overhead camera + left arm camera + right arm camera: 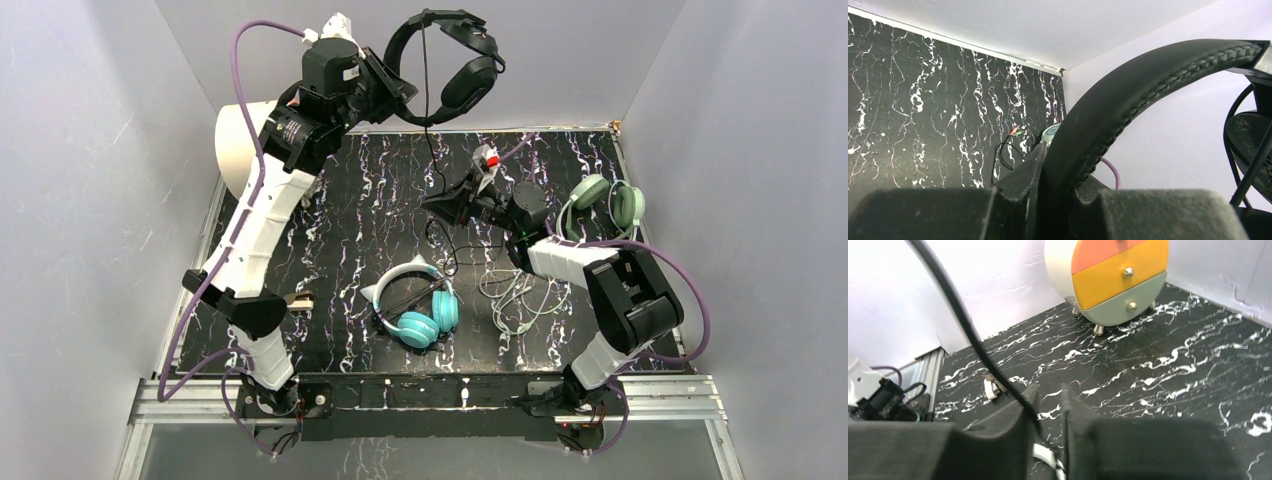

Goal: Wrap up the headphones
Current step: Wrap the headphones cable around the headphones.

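Observation:
My left gripper (397,92) is raised near the back wall and shut on the headband of the all-black headphones (452,58). In the left wrist view the stitched band (1148,90) is clamped between the fingers (1023,180). Its black cable (432,150) hangs down to my right gripper (443,205), well above the table's middle. In the right wrist view the cable (963,325) runs into the narrow gap between the slightly parted fingers (1013,415), lying against the left one. The teal cat-ear headphones (420,308) lie front centre. The sage-green headphones (603,200) lie right, their light cable (520,295) loose.
A round white drawer unit (235,145) stands at the back left; its orange, yellow and grey drawers show in the right wrist view (1115,275). A small tan clip (300,298) lies by the left arm. White walls close in the black marbled table (350,220).

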Motion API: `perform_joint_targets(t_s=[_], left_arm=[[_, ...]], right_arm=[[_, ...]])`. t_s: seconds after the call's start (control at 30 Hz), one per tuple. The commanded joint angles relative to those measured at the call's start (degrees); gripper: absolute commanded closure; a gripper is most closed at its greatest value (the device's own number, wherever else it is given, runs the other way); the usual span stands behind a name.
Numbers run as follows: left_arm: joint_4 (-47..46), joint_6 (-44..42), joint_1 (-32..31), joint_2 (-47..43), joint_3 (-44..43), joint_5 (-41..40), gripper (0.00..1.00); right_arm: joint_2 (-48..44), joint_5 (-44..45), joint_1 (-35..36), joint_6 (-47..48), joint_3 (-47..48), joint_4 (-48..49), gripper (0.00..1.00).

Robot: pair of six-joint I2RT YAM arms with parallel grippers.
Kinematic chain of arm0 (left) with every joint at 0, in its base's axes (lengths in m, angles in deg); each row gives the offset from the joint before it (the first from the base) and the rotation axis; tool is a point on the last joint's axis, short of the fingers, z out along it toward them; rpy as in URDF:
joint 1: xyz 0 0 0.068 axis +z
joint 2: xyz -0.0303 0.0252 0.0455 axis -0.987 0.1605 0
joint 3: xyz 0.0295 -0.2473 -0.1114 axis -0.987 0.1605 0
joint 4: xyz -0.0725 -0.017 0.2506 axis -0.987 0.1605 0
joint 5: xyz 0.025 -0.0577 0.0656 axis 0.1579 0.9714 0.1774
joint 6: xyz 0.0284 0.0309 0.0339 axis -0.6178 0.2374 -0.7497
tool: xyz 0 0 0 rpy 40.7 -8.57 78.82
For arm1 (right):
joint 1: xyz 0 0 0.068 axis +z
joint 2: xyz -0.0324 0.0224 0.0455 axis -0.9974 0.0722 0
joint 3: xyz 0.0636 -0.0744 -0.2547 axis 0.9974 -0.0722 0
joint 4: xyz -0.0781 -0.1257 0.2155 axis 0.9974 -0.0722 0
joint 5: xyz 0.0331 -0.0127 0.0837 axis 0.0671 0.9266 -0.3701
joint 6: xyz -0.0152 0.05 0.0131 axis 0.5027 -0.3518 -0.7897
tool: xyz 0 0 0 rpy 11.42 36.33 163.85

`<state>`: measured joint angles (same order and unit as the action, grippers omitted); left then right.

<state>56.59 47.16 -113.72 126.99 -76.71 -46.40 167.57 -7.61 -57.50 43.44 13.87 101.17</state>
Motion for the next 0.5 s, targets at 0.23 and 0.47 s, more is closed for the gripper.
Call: perform_joint_targets(t_s=[0.23,0.47], left_arm=[[-0.77,-3.74,0.43,-7.38,-0.53,-3.71,1.00],[-7.34,-9.31,0.61,-9.66,4.07,8.70,1.00]], right_arm=[[-17.27,10.00,-3.68,1.86,-10.06,-9.39,1.00],[-22.83,-1.09,-10.91,6.63,-2.93,-36.42,1.00]])
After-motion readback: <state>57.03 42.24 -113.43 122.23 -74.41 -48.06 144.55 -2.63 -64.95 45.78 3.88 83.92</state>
